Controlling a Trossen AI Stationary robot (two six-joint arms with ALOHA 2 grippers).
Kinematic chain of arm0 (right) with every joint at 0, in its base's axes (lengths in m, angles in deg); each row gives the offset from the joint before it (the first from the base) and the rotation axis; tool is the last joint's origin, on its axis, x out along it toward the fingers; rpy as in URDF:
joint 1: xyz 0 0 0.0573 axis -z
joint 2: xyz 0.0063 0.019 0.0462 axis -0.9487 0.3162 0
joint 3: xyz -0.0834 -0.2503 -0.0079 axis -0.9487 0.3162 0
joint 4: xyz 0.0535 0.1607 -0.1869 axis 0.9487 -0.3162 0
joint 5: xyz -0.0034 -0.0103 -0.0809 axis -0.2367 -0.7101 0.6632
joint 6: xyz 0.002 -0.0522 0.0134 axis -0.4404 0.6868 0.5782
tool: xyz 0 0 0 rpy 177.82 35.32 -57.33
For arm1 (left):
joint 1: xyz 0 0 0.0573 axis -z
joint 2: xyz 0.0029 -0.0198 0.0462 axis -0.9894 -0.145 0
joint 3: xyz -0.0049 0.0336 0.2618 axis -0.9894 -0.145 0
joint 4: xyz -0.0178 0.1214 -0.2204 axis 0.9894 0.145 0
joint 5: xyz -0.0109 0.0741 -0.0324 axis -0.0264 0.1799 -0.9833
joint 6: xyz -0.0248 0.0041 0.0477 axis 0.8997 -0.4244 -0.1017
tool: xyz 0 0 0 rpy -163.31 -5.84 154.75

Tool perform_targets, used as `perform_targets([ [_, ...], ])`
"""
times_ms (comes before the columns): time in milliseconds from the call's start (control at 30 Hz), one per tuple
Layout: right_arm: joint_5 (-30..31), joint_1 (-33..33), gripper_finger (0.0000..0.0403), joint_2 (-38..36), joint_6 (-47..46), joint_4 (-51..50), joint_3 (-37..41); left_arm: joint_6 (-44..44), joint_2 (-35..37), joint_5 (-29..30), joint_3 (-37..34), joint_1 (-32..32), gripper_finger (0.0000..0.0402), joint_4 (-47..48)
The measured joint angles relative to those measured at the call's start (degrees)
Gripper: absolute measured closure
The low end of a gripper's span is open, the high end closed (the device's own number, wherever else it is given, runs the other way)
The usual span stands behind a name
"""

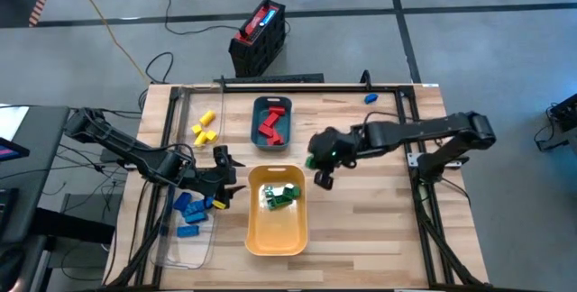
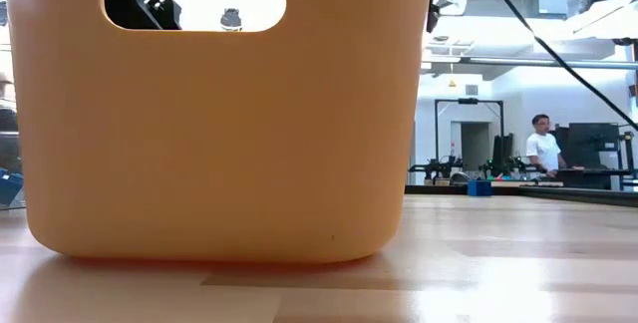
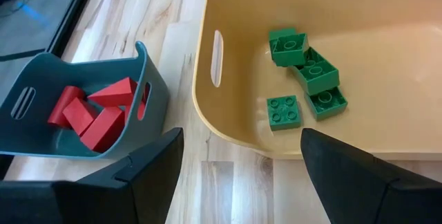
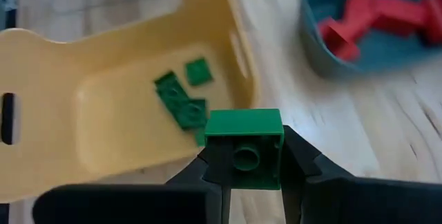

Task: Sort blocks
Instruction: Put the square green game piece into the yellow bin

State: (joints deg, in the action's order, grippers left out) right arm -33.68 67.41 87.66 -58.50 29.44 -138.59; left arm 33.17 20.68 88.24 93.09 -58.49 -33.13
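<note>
Several green blocks [image 1: 282, 195] lie in the far end of the yellow tray [image 1: 270, 238]. Red blocks [image 1: 271, 125] fill the teal tray [image 1: 257, 112] behind it. Yellow blocks [image 1: 204, 130] and blue blocks [image 1: 189, 209] sit in the clear tray at the left. My right gripper [image 1: 317, 171] hovers above the table just right of the yellow tray's far end, shut on one green block [image 4: 243, 144]. My left gripper [image 3: 238, 162] stands open at the yellow tray's left side, nothing between its fingers. My right gripper pinches the green block by two opposite side walls [image 4: 276, 156] between its two fingers [image 4: 304, 165]. The fingers slant down toward the table. The block is lifted clear of the table, its hollow underside with the round tube [image 4: 244, 159] turned toward the wrist camera.
A single blue block [image 1: 370, 98] lies near the table's far right corner. A red-and-black box [image 1: 260, 35] stands on the floor beyond the far edge. A black frame rail [image 1: 270, 83] runs along the far side. Bare wood lies right of the yellow tray. A person [image 2: 543, 144] stands far back in the room.
</note>
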Motion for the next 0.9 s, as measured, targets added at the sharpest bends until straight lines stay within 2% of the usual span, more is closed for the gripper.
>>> perform_targets([
  [433,-1.82,-6.77,0.0321,18.05,10.45,2.48,-15.21,-1.92,0.03,1.47,0.0,3.48,0.0113,-1.99],
  [733,-2.84,-7.52,0.032,30.95,15.69,-6.51,-27.83,-2.07,0.28,1.84,0.0,3.91,0.0113,-0.96],
  [833,-2.82,-7.24,0.0307,32.86,17.25,-8.61,-29.86,-1.69,0.26,1.84,0.0,3.91,0.0113,-0.92],
  [900,-2.82,-6.93,0.0284,33.47,17.83,-9.69,-30.56,-1.7,0.26,1.81,0.0,3.91,0.0113,-0.81],
])
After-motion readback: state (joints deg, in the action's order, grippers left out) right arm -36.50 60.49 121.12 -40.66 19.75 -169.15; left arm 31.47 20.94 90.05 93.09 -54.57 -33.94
